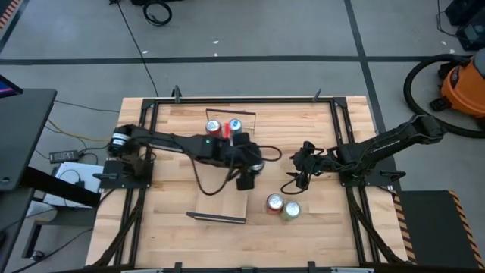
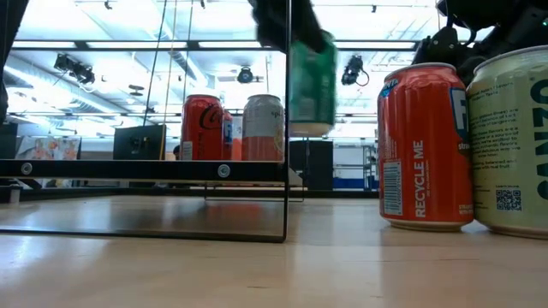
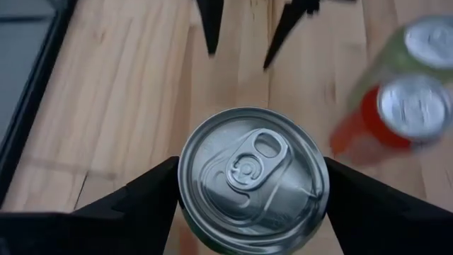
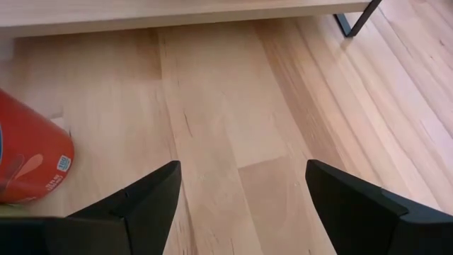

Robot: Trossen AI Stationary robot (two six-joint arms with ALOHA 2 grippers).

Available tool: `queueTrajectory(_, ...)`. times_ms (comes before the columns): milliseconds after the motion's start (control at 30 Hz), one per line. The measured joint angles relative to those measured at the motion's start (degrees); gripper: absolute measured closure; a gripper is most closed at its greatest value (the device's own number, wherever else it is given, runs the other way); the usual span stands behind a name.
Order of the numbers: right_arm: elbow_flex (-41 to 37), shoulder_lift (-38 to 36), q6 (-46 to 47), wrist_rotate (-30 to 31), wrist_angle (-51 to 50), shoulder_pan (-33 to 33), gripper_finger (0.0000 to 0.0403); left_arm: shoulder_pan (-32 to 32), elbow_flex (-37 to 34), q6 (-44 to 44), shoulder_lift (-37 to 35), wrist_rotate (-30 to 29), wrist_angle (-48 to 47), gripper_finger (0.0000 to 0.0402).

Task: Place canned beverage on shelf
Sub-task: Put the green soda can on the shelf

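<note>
Left pincer point(image 3: 248, 205) clamped on green can point(image 3: 251, 177), raised above counter point(image 1: 174, 197). Right pincer point(image 4: 241, 205) apart, near 2 standing cans point(image 1: 283, 205).

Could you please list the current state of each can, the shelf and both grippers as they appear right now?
Green can: upright, lifted off the table, clamped in the left gripper.
Right gripper: fingers open, empty.
Orange can: upright on the table.
Pale can: upright, beside the orange can.
Three shelf cans: upright on the shelf.
</note>
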Motion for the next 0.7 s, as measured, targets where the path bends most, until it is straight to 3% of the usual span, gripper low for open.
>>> queueTrajectory(533, 0.0, 0.0, 0.28, -0.18, 0.42, 1.49, 0.0089, -6.36, -0.09, -7.44, -3.27, 0.11, -22.88, 0.0098)
queueTrajectory(700, 0.0, 0.0, 0.37, -0.1, 0.88, 1.58, 0.0089, -8.23, -0.09, -9.48, -3.27, -3.14, -27.58, 0.0098)
